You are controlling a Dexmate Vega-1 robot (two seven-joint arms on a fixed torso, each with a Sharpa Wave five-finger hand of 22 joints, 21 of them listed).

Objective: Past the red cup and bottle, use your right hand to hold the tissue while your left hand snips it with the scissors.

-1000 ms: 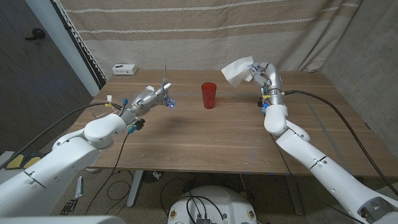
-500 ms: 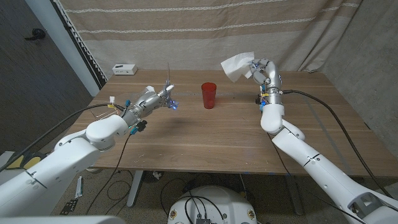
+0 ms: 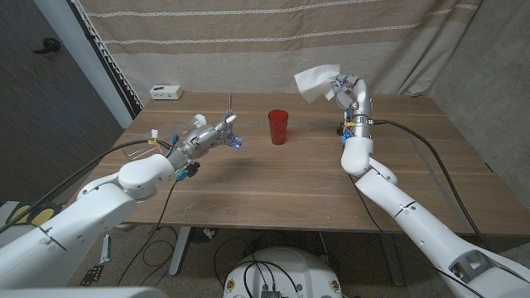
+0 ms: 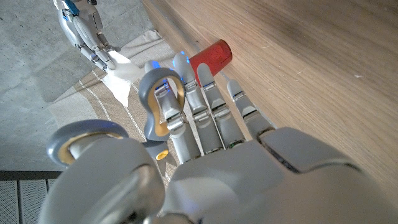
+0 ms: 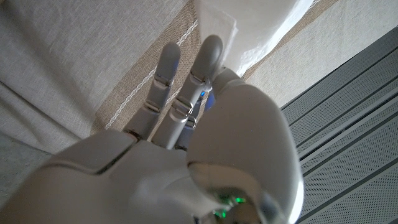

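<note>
Tissue point(image 3: 315, 82) held up in my right hand point(image 3: 349, 91), scissors point(image 3: 228, 124) gripped in my left hand point(image 3: 204, 135), above a wooden table point(image 3: 290, 178).

My right hand pinches the white tissue point(image 5: 249, 25) high over the table's far right side, the sheet hanging toward the middle, in front of a striped curtain point(image 3: 248, 41). My left hand point(image 4: 205, 155) is raised over the table's left side, fingers closed through the grey scissor handles point(image 4: 163, 102), the blades pointing up and well apart from the tissue. Between the two hands a red cup point(image 3: 278, 127) stands upright on the table, nearer the scissors' side than the tissue's. In the left wrist view the cup point(image 4: 211, 56) lies just past my fingertips, with my right hand point(image 4: 84, 28) and the tissue point(image 4: 121, 71) farther off. A small white box point(image 3: 166, 92) sits at the far left corner.
</note>
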